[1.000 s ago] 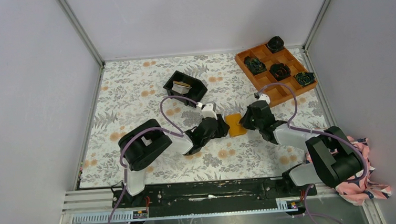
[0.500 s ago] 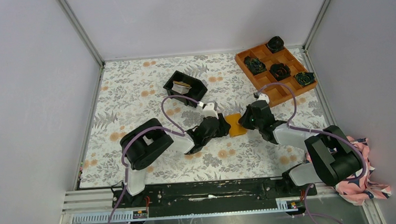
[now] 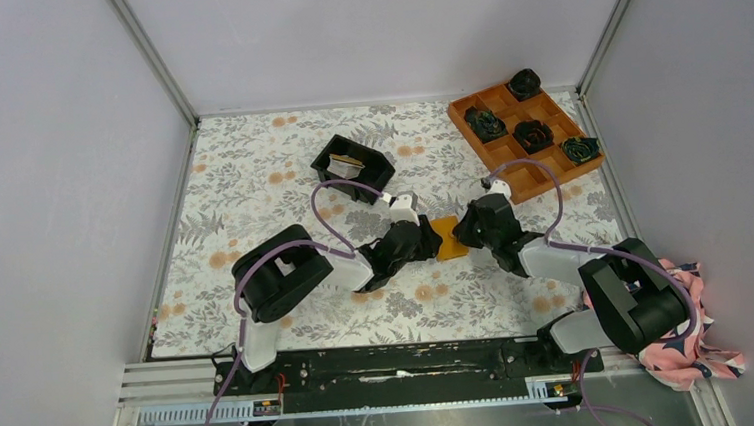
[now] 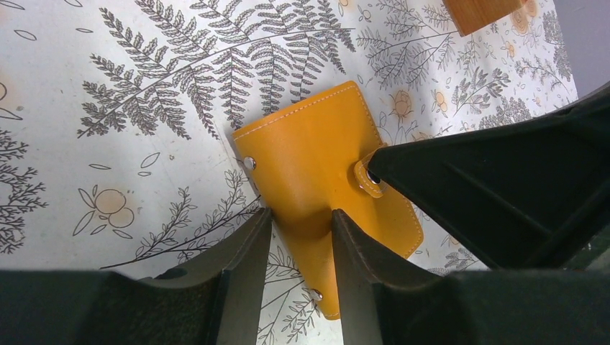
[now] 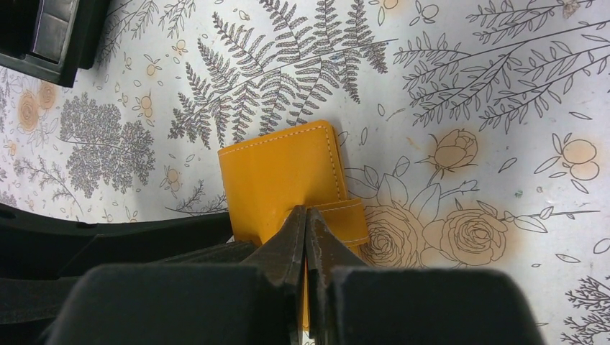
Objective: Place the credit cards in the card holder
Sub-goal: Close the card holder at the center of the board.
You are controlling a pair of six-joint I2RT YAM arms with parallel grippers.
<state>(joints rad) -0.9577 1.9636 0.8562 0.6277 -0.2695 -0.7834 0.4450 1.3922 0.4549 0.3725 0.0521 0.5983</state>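
The card holder (image 3: pixel 448 238) is a closed orange-tan wallet lying on the floral table between my two grippers. In the left wrist view my left gripper (image 4: pixel 301 215) straddles the card holder's (image 4: pixel 316 158) near edge, and the leather bulges between its fingers. My right gripper (image 5: pixel 306 212) is shut on the snap strap (image 5: pixel 349 219) of the card holder (image 5: pixel 280 169). From above, the left gripper (image 3: pixel 429 241) and the right gripper (image 3: pixel 464 231) meet at the wallet. A pale credit card (image 3: pixel 347 162) shows inside the black bin (image 3: pixel 325 158); any others are hidden.
An orange compartment tray (image 3: pixel 523 133) with dark rosettes sits at the back right. A pink patterned cloth (image 3: pixel 693 351) lies off the table's right front corner. Grey walls enclose the table on three sides. The bin's corner (image 5: pixel 43 36) shows in the right wrist view.
My left gripper has slid a little to the right onto the card holder's edge. My right gripper has edged slightly left. The wallet has barely moved.
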